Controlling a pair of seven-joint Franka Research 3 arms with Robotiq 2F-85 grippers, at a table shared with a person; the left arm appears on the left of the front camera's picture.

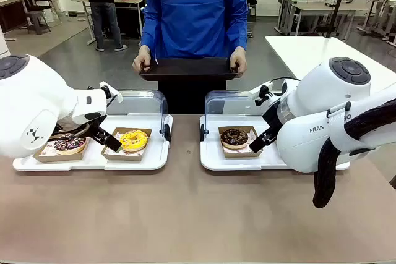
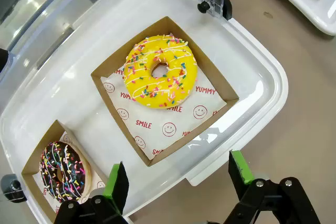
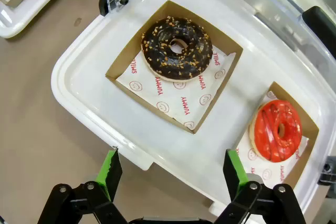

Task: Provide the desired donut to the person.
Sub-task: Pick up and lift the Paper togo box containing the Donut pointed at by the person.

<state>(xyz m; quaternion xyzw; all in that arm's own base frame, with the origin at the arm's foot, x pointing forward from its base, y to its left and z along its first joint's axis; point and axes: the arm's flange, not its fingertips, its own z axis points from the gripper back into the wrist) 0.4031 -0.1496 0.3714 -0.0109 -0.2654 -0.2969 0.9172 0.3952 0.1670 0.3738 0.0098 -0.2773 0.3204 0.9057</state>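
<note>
Near yellow donut [image 2: 160,72], left end effector [image 2: 177,170], jaws apart

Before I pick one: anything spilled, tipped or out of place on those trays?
Nothing stands out: the yellow donut, dark sprinkled donut, chocolate donut and red donut each lie flat and whole, with nothing spilled.

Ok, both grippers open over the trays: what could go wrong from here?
Wrong pick: the person holds the black tray two-handed and points at no donut.
The open left gripper hangs near the yellow donut; pinching its shallow cardboard box might tip it or smear the icing.
The raised clear lid stands between that donut and the person; a low carry could hit it.
</note>
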